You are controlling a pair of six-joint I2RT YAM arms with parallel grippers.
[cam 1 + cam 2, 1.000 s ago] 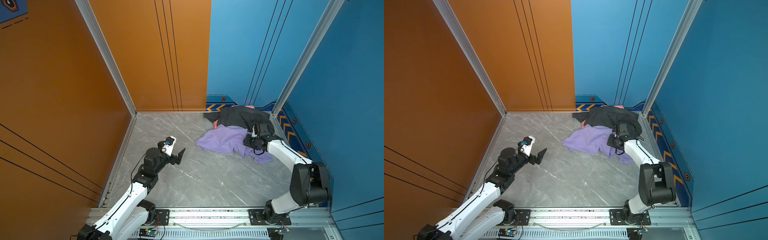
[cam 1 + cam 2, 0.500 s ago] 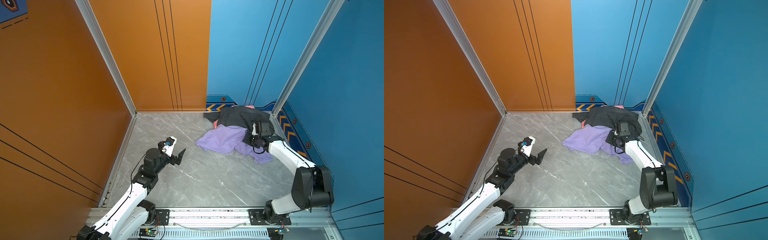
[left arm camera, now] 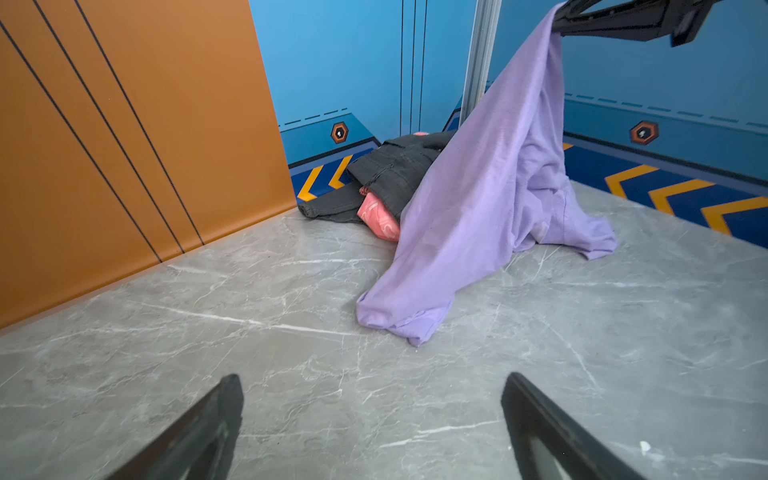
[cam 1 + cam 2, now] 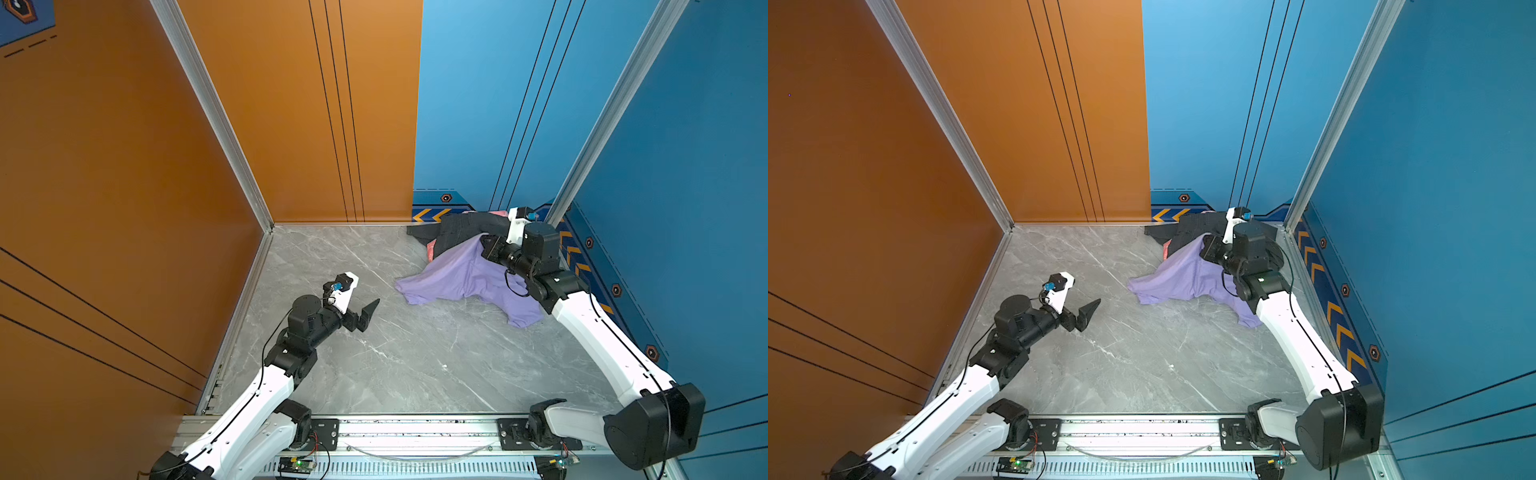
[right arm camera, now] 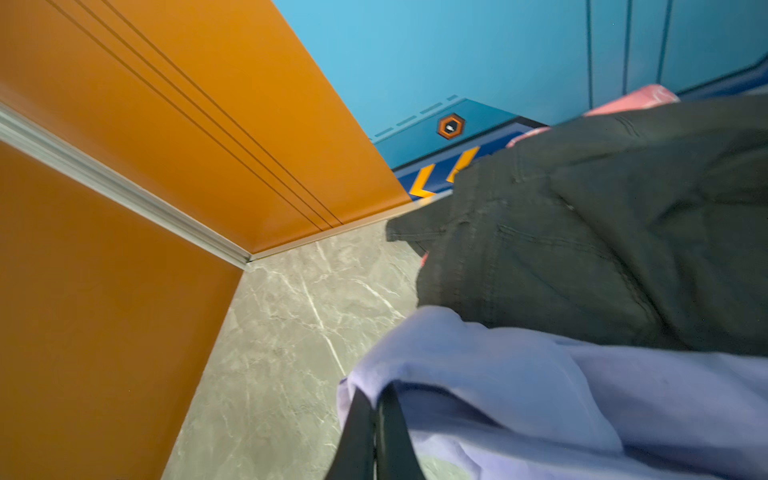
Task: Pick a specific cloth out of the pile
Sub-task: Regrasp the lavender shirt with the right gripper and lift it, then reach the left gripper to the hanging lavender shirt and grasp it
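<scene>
**Drawing the lavender cloth clear of the pile**

In both top views my right gripper (image 4: 485, 246) was clamped on the plain lavender knit cloth (image 4: 459, 276). The cloth hung tented beside the pile of clothes (image 4: 455, 227) in the far right corner. I judged a quick pull toward the bare grey marble floor (image 4: 395, 357) best. The left wrist view showed its hems on the floor and my left gripper (image 3: 370, 386) gaping empty. The right wrist view showed dark grey denim jeans (image 5: 582, 232) just beyond and the blue wall (image 5: 498, 50) close.
</scene>
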